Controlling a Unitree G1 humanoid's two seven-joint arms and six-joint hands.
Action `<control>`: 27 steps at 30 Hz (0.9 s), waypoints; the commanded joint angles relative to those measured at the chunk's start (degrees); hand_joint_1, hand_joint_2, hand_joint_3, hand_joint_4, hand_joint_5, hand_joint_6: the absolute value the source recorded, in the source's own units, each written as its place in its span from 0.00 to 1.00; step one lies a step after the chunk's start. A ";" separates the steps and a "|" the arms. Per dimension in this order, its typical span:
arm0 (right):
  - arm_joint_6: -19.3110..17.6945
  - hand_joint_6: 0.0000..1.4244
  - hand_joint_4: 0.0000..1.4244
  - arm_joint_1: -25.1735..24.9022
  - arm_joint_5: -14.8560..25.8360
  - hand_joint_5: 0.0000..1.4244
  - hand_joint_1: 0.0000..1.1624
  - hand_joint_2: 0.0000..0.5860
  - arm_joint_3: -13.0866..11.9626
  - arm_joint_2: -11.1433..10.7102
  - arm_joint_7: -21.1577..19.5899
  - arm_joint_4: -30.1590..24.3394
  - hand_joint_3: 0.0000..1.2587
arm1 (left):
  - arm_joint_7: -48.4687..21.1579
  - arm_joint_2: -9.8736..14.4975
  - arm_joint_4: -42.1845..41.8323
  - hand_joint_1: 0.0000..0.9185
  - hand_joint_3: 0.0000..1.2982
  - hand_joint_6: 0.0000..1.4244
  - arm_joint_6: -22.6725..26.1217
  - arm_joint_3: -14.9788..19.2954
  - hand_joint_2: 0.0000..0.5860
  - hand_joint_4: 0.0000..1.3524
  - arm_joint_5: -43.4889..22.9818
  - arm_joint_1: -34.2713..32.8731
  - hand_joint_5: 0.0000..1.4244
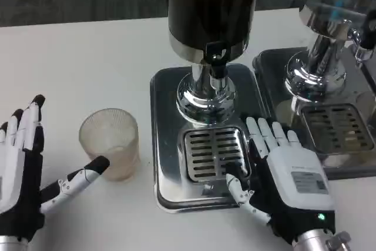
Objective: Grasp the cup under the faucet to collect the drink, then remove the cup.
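A clear ribbed cup [111, 142] stands upright on the white table, left of the dispenser's steel tray [166, 145]. My left hand [26, 166] is held open above the table beside it, the thumb tip touching or nearly touching the cup's lower left side. The black faucet [217, 63] hangs from the dark drink tank [211, 4] above the slotted drip grate [212, 152], which has nothing on it. My right hand [282, 171] rests open on the tray's right edge, fingers flat and pointing away, thumb by the grate.
A second chrome dispenser [329, 33] with its own tray and grate [338, 124] stands at the right, close to my right hand. Open white table stretches to the left and behind the cup.
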 commanded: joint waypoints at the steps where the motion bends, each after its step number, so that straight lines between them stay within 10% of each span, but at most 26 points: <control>1: 0.65 0.00 0.00 0.67 -0.55 0.00 0.12 0.81 -0.07 0.19 -0.92 -1.12 0.00 | -4.11 0.66 12.41 0.00 0.00 0.00 -8.45 -1.27 0.00 0.00 -4.51 -5.66 0.00; 27: 5.04 0.00 0.00 3.62 -2.45 0.00 0.10 0.77 0.19 0.74 0.27 -5.30 0.01 | -5.79 0.20 37.98 0.05 0.00 0.00 -21.54 -8.84 0.00 0.00 -3.15 -23.58 0.00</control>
